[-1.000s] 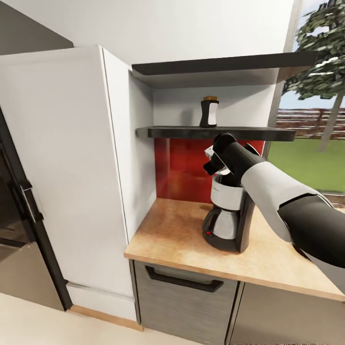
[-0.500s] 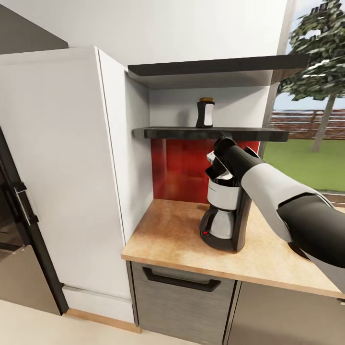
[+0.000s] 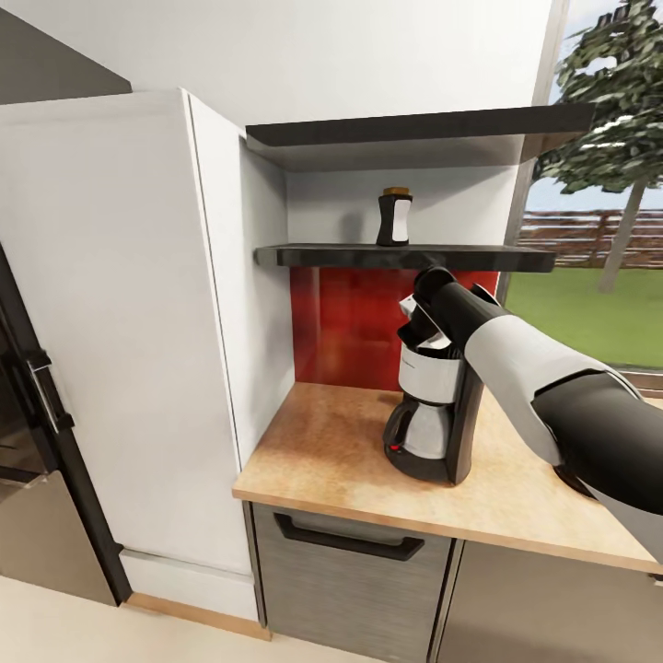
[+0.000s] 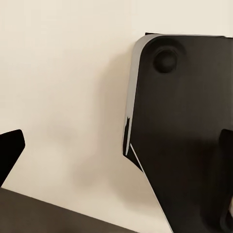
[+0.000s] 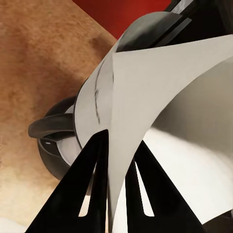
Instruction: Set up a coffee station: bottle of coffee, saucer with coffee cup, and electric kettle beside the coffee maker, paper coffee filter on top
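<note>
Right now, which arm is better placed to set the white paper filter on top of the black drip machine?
Right. The right gripper is shut on the thin white paper filter, directly above the tall black, silver-fronted coffee maker on the countertop.

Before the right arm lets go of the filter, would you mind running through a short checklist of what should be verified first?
1. Right gripper holds the paper coffee filter: ok, both fingers are pinched on its edge.
2. Filter is above the coffee maker: ok, the head view puts the gripper just over its top.
3. Filter is already resting on the machine's top: cannot tell, the contact is hidden.
4. Coffee maker stands upright on the kitchen countertop: ok.
5. Bottle of coffee is moved beside the machine: not ok, it stands on the kitchen shelf.
6. Left gripper is free for the next pick: cannot tell.
</note>
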